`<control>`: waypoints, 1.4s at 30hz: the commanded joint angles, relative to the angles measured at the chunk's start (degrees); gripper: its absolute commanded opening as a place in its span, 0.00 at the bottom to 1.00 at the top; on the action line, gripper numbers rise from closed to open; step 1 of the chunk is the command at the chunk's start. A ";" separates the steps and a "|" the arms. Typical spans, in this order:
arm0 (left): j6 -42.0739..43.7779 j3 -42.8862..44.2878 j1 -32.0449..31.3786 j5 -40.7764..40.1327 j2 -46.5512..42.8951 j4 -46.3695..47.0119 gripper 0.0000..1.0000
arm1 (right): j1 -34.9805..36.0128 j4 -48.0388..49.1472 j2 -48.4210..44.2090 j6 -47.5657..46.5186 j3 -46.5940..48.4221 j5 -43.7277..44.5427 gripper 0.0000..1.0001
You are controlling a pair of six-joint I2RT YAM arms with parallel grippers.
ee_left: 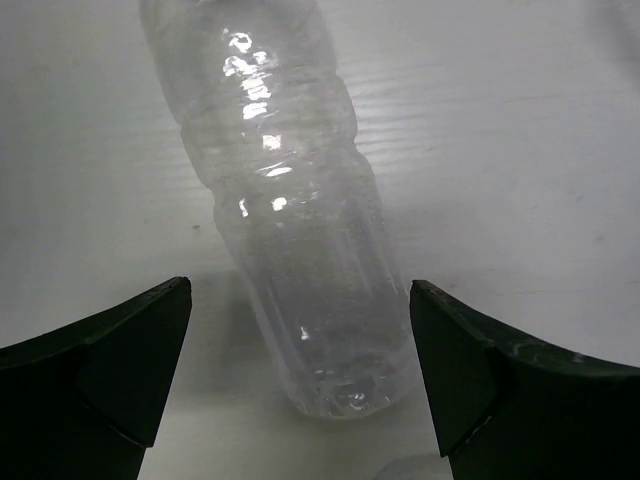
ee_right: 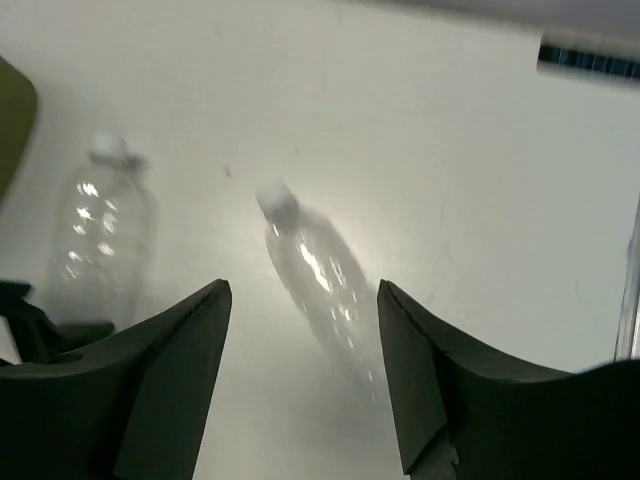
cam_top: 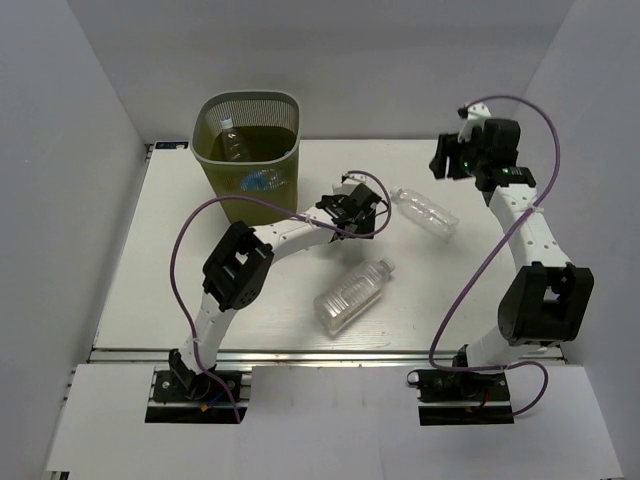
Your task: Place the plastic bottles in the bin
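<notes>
The olive mesh bin (cam_top: 247, 150) stands at the far left of the white worktop (cam_top: 150, 290), with one clear bottle (cam_top: 233, 140) inside. Three more lie on the worktop. A slim waisted bottle (cam_top: 425, 212) is under the left hand (cam_top: 357, 208), its rounded end between the wide-spread fingers, untouched. A larger ribbed bottle (cam_top: 352, 293) lies nearer. The right hand (cam_top: 452, 157) hangs raised, its fingers parted and empty.
</notes>
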 commanded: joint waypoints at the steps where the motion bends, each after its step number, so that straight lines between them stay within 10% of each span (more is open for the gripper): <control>1: -2.75 2.56 -0.57 -6.91 -1.33 -7.36 1.00 | -3.75 -3.16 -3.64 -1.53 -5.18 -1.88 0.67; 9: -1.69 -0.52 -0.57 -3.93 1.66 -6.92 1.00 | -5.87 -2.72 -3.73 -2.40 -10.46 -6.27 0.73; 19: 3.74 -3.33 -0.57 2.57 -3.59 1.33 0.37 | -5.95 -12.65 2.41 -16.46 -5.81 -9.54 0.90; 32: 20.01 28.47 0.13 -6.10 -20.65 -2.00 0.35 | -4.81 -16.35 19.90 -29.21 5.52 -8.47 0.90; 42: 20.72 13.90 5.75 -23.70 -32.97 -0.76 0.41 | 0.10 -16.00 28.08 -32.46 6.07 -5.75 0.90</control>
